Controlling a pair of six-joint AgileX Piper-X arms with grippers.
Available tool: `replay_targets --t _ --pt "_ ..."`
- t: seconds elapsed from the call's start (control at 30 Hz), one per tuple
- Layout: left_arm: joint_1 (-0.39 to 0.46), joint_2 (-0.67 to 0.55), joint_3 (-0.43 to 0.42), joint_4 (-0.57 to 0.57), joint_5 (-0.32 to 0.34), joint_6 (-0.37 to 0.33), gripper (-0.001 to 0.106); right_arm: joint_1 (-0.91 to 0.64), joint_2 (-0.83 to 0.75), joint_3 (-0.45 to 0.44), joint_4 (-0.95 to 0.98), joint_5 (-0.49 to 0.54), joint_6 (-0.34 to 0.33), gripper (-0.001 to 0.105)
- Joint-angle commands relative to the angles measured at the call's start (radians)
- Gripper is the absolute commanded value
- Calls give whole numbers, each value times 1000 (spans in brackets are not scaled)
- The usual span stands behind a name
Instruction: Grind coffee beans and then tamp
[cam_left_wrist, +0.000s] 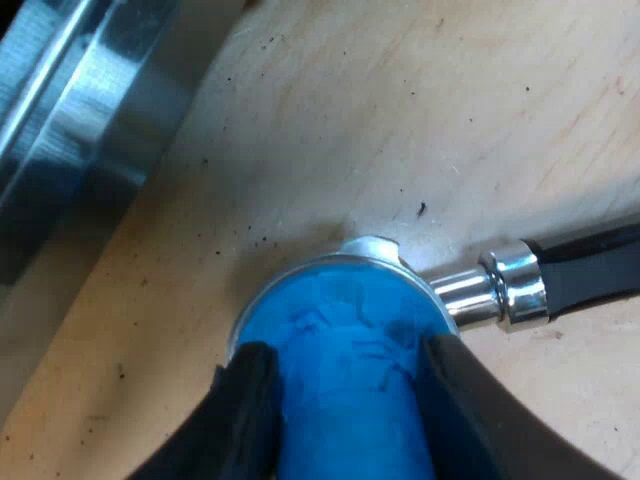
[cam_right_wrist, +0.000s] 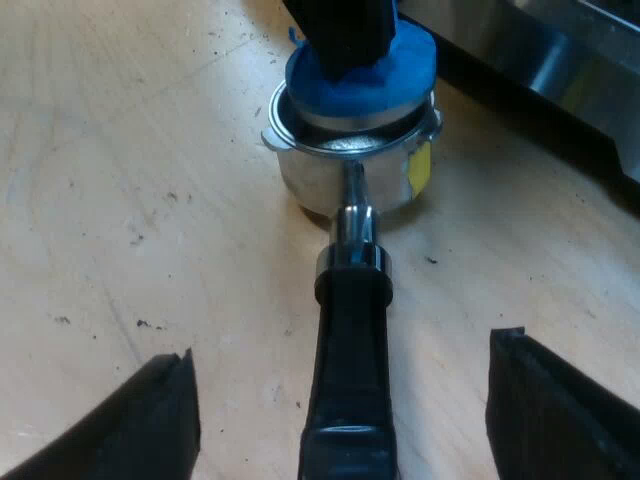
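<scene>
My left gripper is shut on the blue tamper, its black fingers on either side of it. The tamper sits in the round basket of the metal holder, which rests on the wooden table. The holder's shiny neck leads out to its dark handle. My right gripper stands open, with its fingers wide on either side of the dark handle and apart from it.
The espresso machine's steel body stands close by the holder; its base rises just behind the basket. Specks of coffee grounds lie scattered on the wooden table.
</scene>
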Motion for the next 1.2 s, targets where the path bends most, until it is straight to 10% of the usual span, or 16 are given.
replay_targets --t 0.03,1.2 --pt "-4 -5 -4 -1 -10 3 0 -3 -7 -2 -6 -3 -2 63" --pt "-4 58 -4 7 -8 3 0 -3 -7 -2 -6 -3 -2 63"
